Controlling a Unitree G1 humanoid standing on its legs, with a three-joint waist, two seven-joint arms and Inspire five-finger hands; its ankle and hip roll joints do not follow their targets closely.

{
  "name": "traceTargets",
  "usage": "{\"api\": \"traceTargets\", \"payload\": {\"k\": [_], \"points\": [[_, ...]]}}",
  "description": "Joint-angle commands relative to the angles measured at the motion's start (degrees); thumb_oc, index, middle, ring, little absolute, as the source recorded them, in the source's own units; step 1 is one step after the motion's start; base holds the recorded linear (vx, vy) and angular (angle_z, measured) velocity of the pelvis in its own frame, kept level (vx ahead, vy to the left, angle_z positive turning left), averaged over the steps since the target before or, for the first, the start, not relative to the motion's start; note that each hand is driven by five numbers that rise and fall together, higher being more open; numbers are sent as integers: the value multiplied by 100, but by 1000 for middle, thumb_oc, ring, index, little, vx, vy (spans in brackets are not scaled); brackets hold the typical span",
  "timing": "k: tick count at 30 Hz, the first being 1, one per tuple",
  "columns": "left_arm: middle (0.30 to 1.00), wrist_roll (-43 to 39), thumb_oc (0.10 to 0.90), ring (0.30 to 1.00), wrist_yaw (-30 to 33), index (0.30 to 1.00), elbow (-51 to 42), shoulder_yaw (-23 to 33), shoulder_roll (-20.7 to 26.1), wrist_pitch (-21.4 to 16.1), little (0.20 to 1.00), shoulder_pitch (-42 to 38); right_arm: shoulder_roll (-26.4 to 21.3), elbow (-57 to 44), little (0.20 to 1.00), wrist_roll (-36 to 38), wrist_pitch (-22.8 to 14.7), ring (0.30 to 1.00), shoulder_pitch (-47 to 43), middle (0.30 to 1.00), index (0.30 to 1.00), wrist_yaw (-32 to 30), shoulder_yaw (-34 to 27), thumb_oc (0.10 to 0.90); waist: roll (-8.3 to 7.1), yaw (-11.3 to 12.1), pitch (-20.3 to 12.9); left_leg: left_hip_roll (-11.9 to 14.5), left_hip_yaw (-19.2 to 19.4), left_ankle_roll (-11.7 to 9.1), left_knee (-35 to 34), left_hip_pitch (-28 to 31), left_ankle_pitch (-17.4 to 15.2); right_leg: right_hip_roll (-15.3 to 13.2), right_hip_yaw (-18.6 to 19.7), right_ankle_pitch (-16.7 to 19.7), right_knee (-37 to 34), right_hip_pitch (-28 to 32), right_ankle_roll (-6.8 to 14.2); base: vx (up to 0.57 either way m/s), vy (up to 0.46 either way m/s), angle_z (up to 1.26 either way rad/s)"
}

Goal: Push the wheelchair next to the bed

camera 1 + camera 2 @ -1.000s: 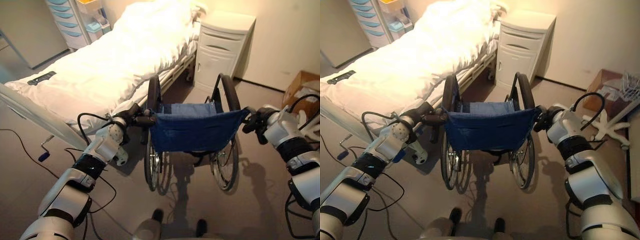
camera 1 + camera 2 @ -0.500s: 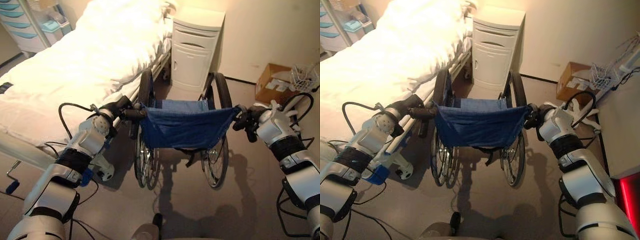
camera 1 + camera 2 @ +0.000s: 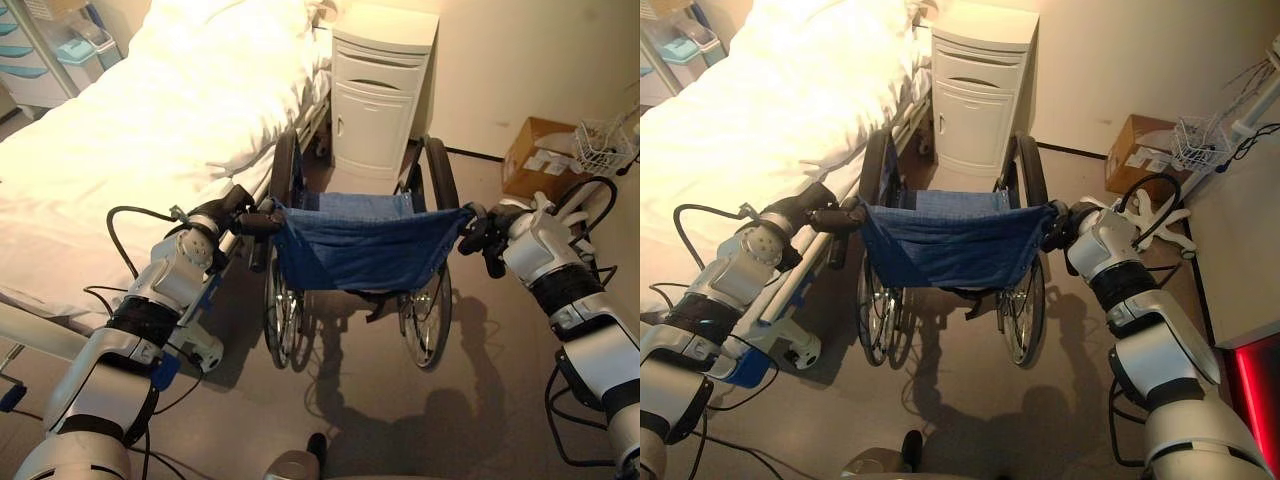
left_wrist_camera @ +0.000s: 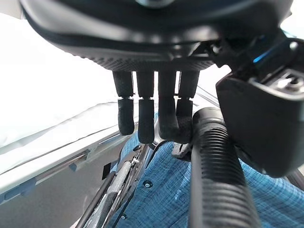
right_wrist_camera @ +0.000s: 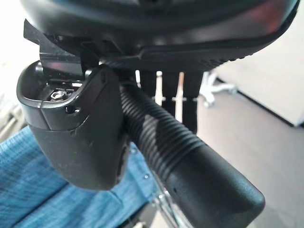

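The wheelchair (image 3: 360, 250) has a blue cloth back and black wheels. It stands close beside the white bed (image 3: 150, 110), its front towards the wall. My left hand (image 3: 228, 214) is shut on the left push handle (image 4: 216, 175), with its fingers (image 4: 152, 118) curled over the ribbed grip. On the other side, my right hand (image 3: 482, 232) is shut on the right push handle (image 5: 185, 161), the thumb (image 5: 80, 137) pressed against it. The chair's left wheel is next to the bed frame.
A white bedside cabinet (image 3: 380, 90) stands just ahead of the wheelchair, against the wall. A cardboard box (image 3: 540, 155) and a white wire basket (image 3: 600, 145) lie at the right. A drawer cart (image 3: 50, 60) stands beyond the bed. Bare floor lies right of the chair.
The wheelchair has rolled forward along the bed towards the cabinet, and the camera has moved with it. Both hands have kept hold of the handles.
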Motion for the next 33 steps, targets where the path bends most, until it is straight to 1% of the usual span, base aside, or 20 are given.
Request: {"api": "traceTargets", "payload": {"k": [1, 6, 9, 10, 13, 15, 17, 18, 20, 21, 22, 23, 24, 25, 26, 27, 28, 30, 31, 33], "points": [[300, 695, 400, 300, 329, 300, 722, -222, 158, 416, 300, 19, 434, -783, 300, 348, -849, 300, -111, 300, 300, 174, 704, 400, -57, 126, 109, -85, -237, -239, 90, -39, -207, -632, -39, 1487, 86, 208, 734, 66, 10, -10], [300, 567, 400, 300, 468, 300, 719, -252, 180, 337, 300, -52, 464, -698, 300, 515, -765, 300, -145, 300, 300, 46, 707, 400, -46, 144, 74, -113, -302, -228, 51, -54, -176, -629, 42, 1470, 187, 282, 742, 49, 17, -4], [300, 470, 400, 300, 571, 300, 630, -299, 165, 243, 300, -32, 435, -731, 300, 675, -751, 300, 70, 300, 300, -12, 613, 400, 11, 76, 37, -174, -471, -155, 68, -71, -175, -415, 289, 1269, 380, 275, 657, 111, 29, 5], [300, 459, 400, 300, 621, 300, 498, -337, 153, 244, 300, 3, 400, -769, 300, 705, -773, 300, 209, 300, 300, 5, 582, 400, 44, -26, 31, -223, -660, -123, 53, -11, -187, -210, 490, 1099, 242, 101, 585, 165, 9, 7], [300, 470, 400, 300, 700, 300, 392, -280, 177, 239, 300, 84, 375, -892, 300, 634, -778, 300, 301, 300, 300, 153, 572, 400, 53, -205, 70, -280, -781, -124, -51, 196, -244, 40, 597, 1194, 45, -405, 535, 150, -7, -7], [300, 508, 400, 300, 731, 300, 254, -145, 256, 223, 300, 142, 389, -1143, 300, 337, -643, 300, 286, 300, 300, 448, 524, 400, 59, -407, 212, -361, -783, -91, -163, 468, -369, 344, 561, 1443, 4, -1037, 551, 106, -69, -11], [300, 626, 400, 300, 672, 300, 109, -28, 364, 185, 300, 164, 391, -1270, 300, 157, -588, 300, 239, 300, 300, 610, 472, 400, 39, -449, 320, -421, -724, -80, -155, 564, -432, 500, 363, 1508, -54, -1208, 552, 18, -106, 25], [300, 588, 400, 300, 679, 300, 52, -12, 449, 118, 300, 116, 361, -1327, 300, 149, -536, 300, 200, 300, 300, 624, 465, 400, 22, -464, 364, -520, -641, -1, -36, 509, -489, 621, 236, 1438, -81, -1180, 520, 18, -121, 36], [300, 478, 400, 300, 663, 300, 84, -46, 468, 2, 300, 50, 383, -1314, 300, 249, -404, 300, 187, 300, 300, 630, 448, 400, -18, -521, 355, -636, -628, 41, 468, 366, -682, 564, 491, 1427, 122, -1183, 483, 57, -110, 49], [300, 473, 400, 300, 645, 300, 95, -238, 501, 48, 300, -74, 349, -1349, 300, 272, -339, 300, 202, 300, 300, 716, 489, 400, -2, -571, 364, -592, -622, -33, 1053, 279, -793, 571, 525, 1146, 305, -1093, 382, 96, -52, 77], [300, 138, 400, 300, 837, 300, 162, -452, 489, 94, 300, -143, 252, -1366, 300, 342, -357, 300, 270, 300, 300, 698, 542, 400, -30, -613, 356, -519, -528, -256, 1787, 18, -487, 498, 405, 925, 217, -911, 225, 131, 0, 73], [300, -2, 400, 300, 990, 300, 249, -531, 368, -5, 300, -119, 163, -1338, 300, 367, -375, 300, 345, 300, 300, 672, 561, 400, -53, -604, 434, -434, -542, -518, 2539, -346, -74, 417, 391, 804, 108, -633, 106, 108, 24, 59], [300, 13, 400, 300, 1007, 300, 284, -566, 331, -79, 300, -138, 148, -1310, 300, 407, -358, 300, 362, 300, 300, 646, 561, 400, -41, -575, 490, -370, -602, -613, 2762, -589, 35, 420, 403, 738, 74, -474, 74, 123, 108, 38], [300, 206, 400, 300, 984, 300, 413, -592, 229, -258, 300, -184, 215, -1121, 300, 501, -357, 300, 292, 300, 300, 556, 603, 400, -36, -436, 627, -167, -708, -736, 2643, -944, 107, 379, 416, 623, -70, -110, 78, 121, 173, 34], [300, 387, 400, 300, 972, 300, 457, -549, 173, -298, 300, -164, 295, -1012, 300, 483, -372, 300, 187, 300, 300, 571, 662, 400, 17, -358, 659, 74, -775, -814, 1991, -911, 264, 402, 388, 572, -172, 56, 120, 112, 178, 22], [300, 417, 400, 300, 960, 300, 454, -533, 174, -300, 300, -159, 303, -992, 300, 479, -378, 300, 164, 300, 300, 583, 672, 400, 27, -339, 679, 110, -779, -828, 1841, -873, 312, 408, 392, 562, -195, 106, 124, 143, 245, -21], [300, 411, 400, 300, 940, 300, 402, -488, 177, -220, 300, -168, 333, -912, 300, 505, -403, 300, 35, 300, 300, 628, 694, 400, 70, -282, 666, 256, -779, -815, 1049, -791, 317, 406, 381, 530, -341, 236, 174, 115, 252, -52], [300, 360, 400, 300, 824, 300, 266, -551, 224, -91, 300, -251, 363, -963, 300, 376, -329, 300, 20, 300, 300, 741, 654, 400, 72, -300, 631, 126, -753, -695, 767, -585, 74, 339, 435, 512, -317, 190, 221, 103, 260, -44], [300, 376, 400, 300, 725, 300, 177, -602, 304, -89, 300, -297, 357, -1058, 300, 367, -228, 300, 83, 300, 300, 729, 648, 400, 102, -313, 544, 86, -784, -630, 471, -393, 30, 313, 400, 518, -285, 123, 271, 100, 179, -13], [300, 333, 400, 300, 547, 300, 20, -514, 500, -149, 300, -230, 283, -1186, 300, 380, -245, 300, 247, 300, 300, 695, 589, 400, 148, -326, 399, 65, -750, -591, -4, -30, 92, 270, 280, 619, -306, 25, 346, 136, 170, -14]]}}
